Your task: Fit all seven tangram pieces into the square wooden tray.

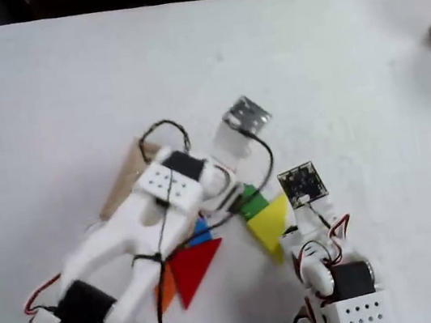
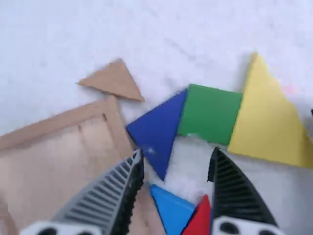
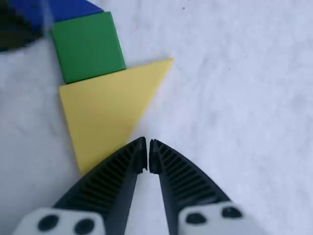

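Left fingers [image 2: 115, 188] spread above dark blue triangle [image 2: 156, 132]; right fingers [image 3: 122, 171] together, empty.

The dark blue triangle [image 2: 159, 128] points one corner between the left tool's [image 2: 176, 155] spread fingertips. A green square [image 2: 210, 113] touches it, then a large yellow triangle [image 2: 266, 122], lying flat just beside the right tool's [image 3: 147, 147] tips. A light blue piece [image 2: 171, 210] and a red piece [image 2: 201, 221] lie under the left tool. The wooden tray [image 2: 54, 147] sits beside it, with a wooden triangle [image 2: 113, 81] near the tray's corner.

Bright, even light, perhaps overhead; faint soft shadows.
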Robot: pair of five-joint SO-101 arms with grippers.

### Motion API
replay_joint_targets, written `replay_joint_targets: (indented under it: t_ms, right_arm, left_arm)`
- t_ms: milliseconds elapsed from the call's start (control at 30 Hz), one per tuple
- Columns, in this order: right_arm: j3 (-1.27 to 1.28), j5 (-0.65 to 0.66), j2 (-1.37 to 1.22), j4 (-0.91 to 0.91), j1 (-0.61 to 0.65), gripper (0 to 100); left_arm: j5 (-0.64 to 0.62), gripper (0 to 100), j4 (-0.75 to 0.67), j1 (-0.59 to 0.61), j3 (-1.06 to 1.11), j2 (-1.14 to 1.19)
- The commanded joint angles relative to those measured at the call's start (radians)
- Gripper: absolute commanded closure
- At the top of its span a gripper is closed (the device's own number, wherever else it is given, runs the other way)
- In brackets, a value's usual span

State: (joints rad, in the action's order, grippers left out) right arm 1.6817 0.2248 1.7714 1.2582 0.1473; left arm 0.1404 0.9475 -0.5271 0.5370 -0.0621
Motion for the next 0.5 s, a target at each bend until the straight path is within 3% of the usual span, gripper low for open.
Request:
replay_joint_targets:
  t_ms: [0, 333, 467]
  right_arm:
    - [0.009, 0.009, 0.012, 0.004, 0.008, 98.1]
    - [0.009, 0.009, 0.012, 0.004, 0.008, 98.1]
    - [0.009, 0.009, 0.012, 0.004, 0.008, 98.1]
  left_arm:
    - [0.063, 77, -0.046, -0.059, 0.058, -0.051]
    - [0.080, 77, -0.060, 0.056, -0.089, 0.226]
    - [0.080, 77, 0.009, 0.050, -0.196, 0.302]
